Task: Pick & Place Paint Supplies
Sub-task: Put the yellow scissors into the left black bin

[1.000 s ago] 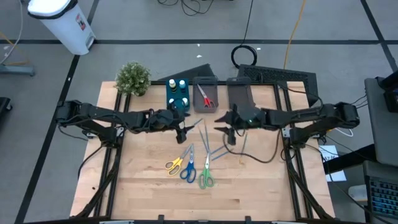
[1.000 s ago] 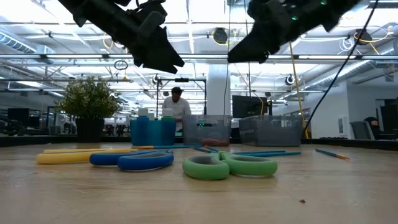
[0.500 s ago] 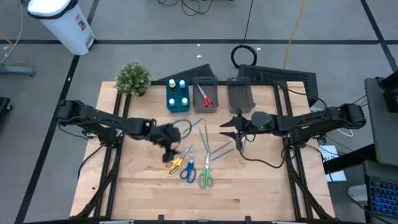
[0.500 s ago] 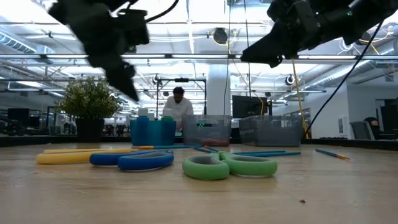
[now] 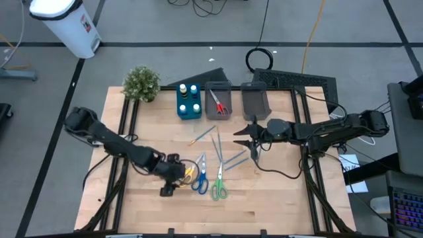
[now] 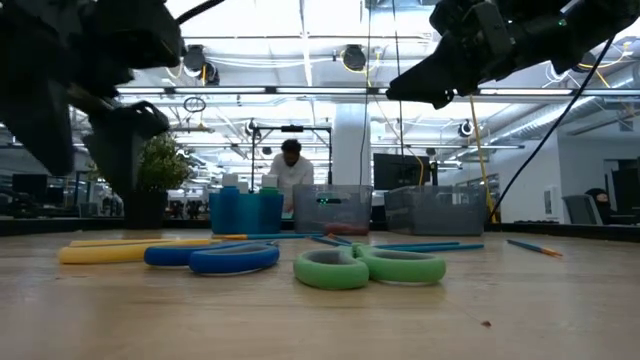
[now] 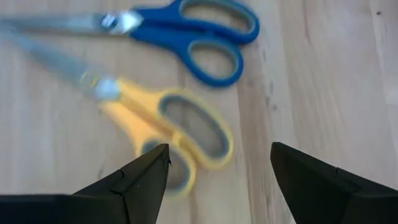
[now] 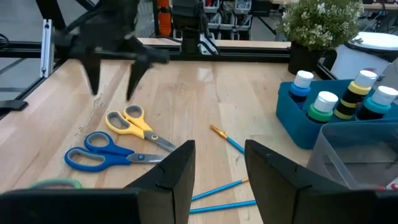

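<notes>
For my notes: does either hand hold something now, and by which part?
Nothing is held. The left hand is open above the yellow scissors; the right hand is open and empty.

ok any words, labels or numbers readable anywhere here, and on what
None can be read.
White bin on the floor beyond the table: a red and dark label, too small to read.
Paint bottles in the blue bin: dark bands, no lettering that shows.
Scissors: no print visible.

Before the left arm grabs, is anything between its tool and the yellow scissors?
Nothing visible. The left tool hangs open right over the yellow scissors, bare wood between them. The blue scissors lie beside them, not in the way.
</notes>
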You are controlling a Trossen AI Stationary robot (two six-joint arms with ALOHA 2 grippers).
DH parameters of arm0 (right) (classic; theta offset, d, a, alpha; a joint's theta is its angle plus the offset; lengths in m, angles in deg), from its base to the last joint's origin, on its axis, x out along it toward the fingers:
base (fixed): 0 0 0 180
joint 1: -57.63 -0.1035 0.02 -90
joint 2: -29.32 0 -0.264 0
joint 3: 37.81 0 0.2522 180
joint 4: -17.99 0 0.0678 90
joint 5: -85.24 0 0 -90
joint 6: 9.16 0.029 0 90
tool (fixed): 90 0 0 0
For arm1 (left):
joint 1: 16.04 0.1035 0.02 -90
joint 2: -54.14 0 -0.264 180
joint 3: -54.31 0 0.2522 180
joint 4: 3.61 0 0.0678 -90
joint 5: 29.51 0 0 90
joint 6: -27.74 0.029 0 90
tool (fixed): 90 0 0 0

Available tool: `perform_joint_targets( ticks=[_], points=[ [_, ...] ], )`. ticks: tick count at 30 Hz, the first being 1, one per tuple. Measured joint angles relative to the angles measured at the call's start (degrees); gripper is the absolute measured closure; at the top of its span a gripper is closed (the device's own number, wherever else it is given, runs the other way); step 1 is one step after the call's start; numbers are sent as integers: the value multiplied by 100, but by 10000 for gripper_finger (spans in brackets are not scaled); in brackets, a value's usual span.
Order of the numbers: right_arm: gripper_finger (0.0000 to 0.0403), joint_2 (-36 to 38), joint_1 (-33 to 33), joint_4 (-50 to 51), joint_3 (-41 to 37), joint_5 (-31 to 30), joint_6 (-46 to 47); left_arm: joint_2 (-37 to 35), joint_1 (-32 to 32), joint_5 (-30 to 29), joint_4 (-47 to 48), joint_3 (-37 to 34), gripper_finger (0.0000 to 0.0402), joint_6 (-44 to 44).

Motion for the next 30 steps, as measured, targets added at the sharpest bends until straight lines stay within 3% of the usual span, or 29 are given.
perform_joint_targets(
  ticks=[3, 12, 18, 30],
  points=[
    [273, 0, -2, 2, 0, 2, 21, 283, -64, 2, -169, 0, 117, -94],
    [273, 0, -2, -13, 0, 2, 24, 872, 39, 824, 274, 33, 117, -915],
    [273, 0, -2, -20, 0, -11, 24, 734, 184, 942, 1180, 20, 117, -865],
    [273, 0, -2, -14, 2, -18, 26, 254, 460, 842, 2041, -15, 117, -1462]
  ],
)
